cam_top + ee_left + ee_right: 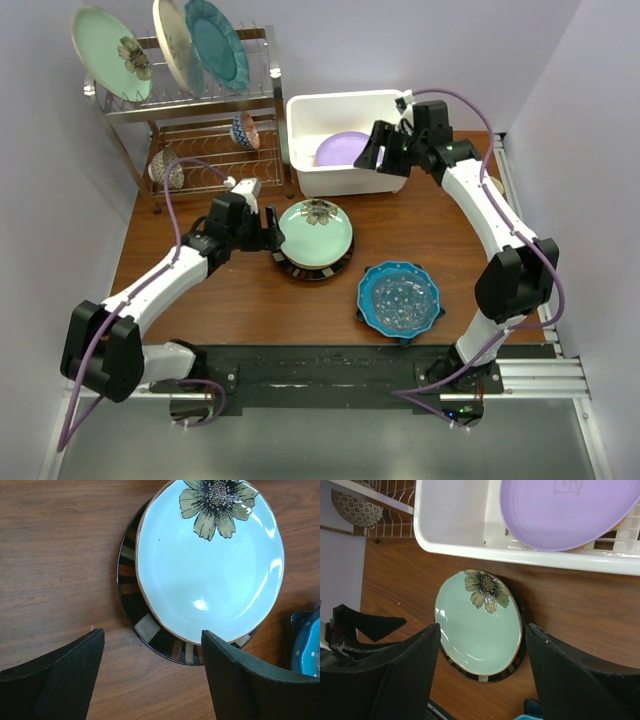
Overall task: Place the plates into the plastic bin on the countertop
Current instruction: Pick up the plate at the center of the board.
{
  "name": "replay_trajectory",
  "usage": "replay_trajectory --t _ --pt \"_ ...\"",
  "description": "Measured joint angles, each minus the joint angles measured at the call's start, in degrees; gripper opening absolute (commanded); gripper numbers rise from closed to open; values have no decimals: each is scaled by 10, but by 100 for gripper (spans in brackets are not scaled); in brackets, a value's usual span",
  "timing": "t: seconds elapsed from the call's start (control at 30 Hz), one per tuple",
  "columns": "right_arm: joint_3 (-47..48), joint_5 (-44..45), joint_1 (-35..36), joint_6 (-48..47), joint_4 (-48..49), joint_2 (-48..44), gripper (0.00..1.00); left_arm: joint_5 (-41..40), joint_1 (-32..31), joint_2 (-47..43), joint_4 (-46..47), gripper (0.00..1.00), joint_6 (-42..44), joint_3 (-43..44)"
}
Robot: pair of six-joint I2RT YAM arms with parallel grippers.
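Observation:
A white plastic bin (300,110) stands at the back of the countertop (180,300), and a lilac plate (343,150) leans inside it. My right gripper (381,160) hovers open and empty over the bin's front rim (470,550), just clear of the lilac plate (560,515). Mid-table, a mint flower plate (315,228) lies on a dark-rimmed plate (312,270). My left gripper (272,238) is open at that stack's left edge, its fingers (75,670) straddling the dark rim (132,605) without touching. A blue scalloped plate (398,297) rests on a dark-blue star plate (362,316).
A chrome wire rack (200,110) at back left holds another mint flower plate (110,55), a cream plate (172,45) and a teal plate (218,42) upright. Patterned bowls (244,130) sit on its lower shelf. Walls close in on both sides.

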Motion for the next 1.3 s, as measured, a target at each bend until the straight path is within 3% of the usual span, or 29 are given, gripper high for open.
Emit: replay_trajectory --t 0.2,0.37,0.53,1.07,1.3 --pt "-84 -1 13 0 22 -30 71 5 0 31 3 77 -11 3" --pt "-138 -8 14 0 46 -52 70 12 0 47 17 67 -21 4" --pt "-177 -9 15 2 64 -52 70 20 0 74 33 63 -27 9" --pt "-228 -11 17 2 89 -52 70 18 0 163 71 48 -34 40" --pt "-242 -21 17 2 103 -51 70 16 0 174 83 26 -38 40"
